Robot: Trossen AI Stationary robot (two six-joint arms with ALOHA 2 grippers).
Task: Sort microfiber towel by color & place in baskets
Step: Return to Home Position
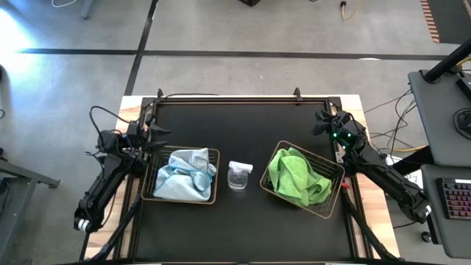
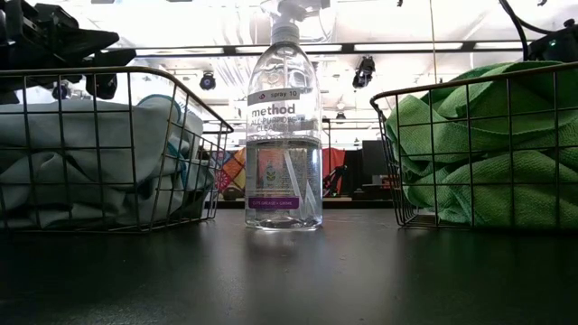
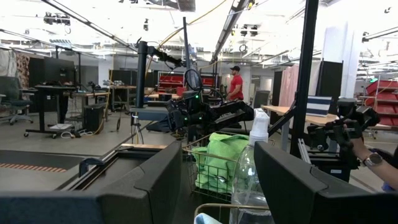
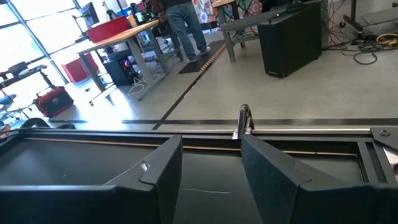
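Pale blue microfiber towels [image 1: 182, 175] lie bunched in the left wire basket [image 1: 214, 180]. Lime green towels [image 1: 298, 177] lie heaped in the right basket [image 1: 333, 193], which stands askew. The low view shows both baskets resting on the black table, blue pile [image 2: 81, 162] and green pile [image 2: 488, 153]. My left gripper [image 1: 151, 138] is open at the table's left edge, just beyond the left basket's far corner, holding nothing [image 3: 217, 180]. My right gripper [image 1: 324, 121] is open at the far right, beyond the right basket, with nothing between its fingers [image 4: 211, 168].
A clear spray bottle [image 1: 239, 175] stands upright between the two baskets [image 2: 284, 135]. A black rail frame [image 1: 235, 98] borders the table's far edge. The bare tabletop stretches along the far half and the near edge. A person [image 3: 236, 84] stands in the room beyond.
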